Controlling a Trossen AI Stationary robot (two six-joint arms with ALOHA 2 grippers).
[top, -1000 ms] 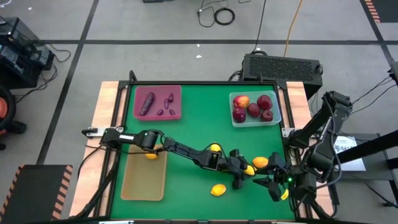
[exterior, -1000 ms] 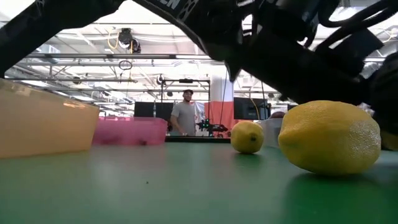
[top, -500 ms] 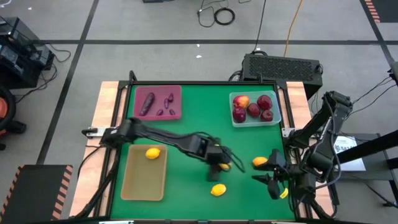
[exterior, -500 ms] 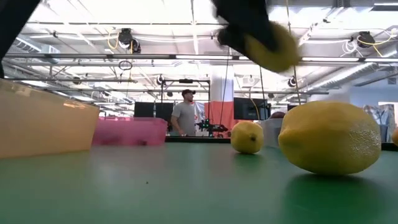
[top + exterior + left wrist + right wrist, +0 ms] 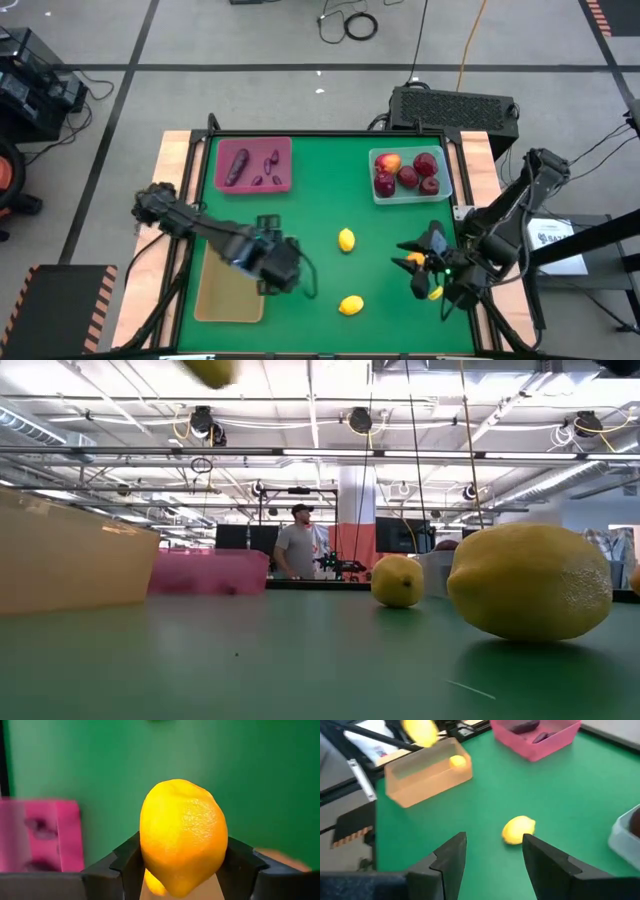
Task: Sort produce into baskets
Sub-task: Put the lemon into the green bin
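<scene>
My left gripper (image 5: 280, 272) is shut on a yellow lemon (image 5: 183, 837), above the right edge of the tan-yellow tray (image 5: 225, 295). That lemon also shows at the top of the low view (image 5: 210, 368). A second lemon (image 5: 457, 761) lies in the tray. Two lemons (image 5: 346, 239) (image 5: 350, 305) rest on the green table. My right gripper (image 5: 414, 265) is open over the table's right side, above another yellow lemon (image 5: 411, 263); it does not touch it. The maroon tray (image 5: 285, 150) holds purple vegetables, and the clear tray (image 5: 445, 190) holds red apples. My left gripper pinches the lemon's two opposite sides (image 5: 146, 851) between its two fingers, across the fruit's middle. The lemon's upper end sticks out past the fingertips. It is lifted clear of the table and the tray.
The table has raised wooden side rails (image 5: 170, 190). A black box (image 5: 455, 105) stands behind the far right corner. A person (image 5: 297, 548) stands in the room beyond the table. Bare green mat lies in the middle (image 5: 320, 200).
My left gripper has risen with a lemon from the table's right middle and carried it toward the left edge, to above the tan tray. The lemon is lifted clear. My right gripper has shifted a little toward the far edge and the left.
</scene>
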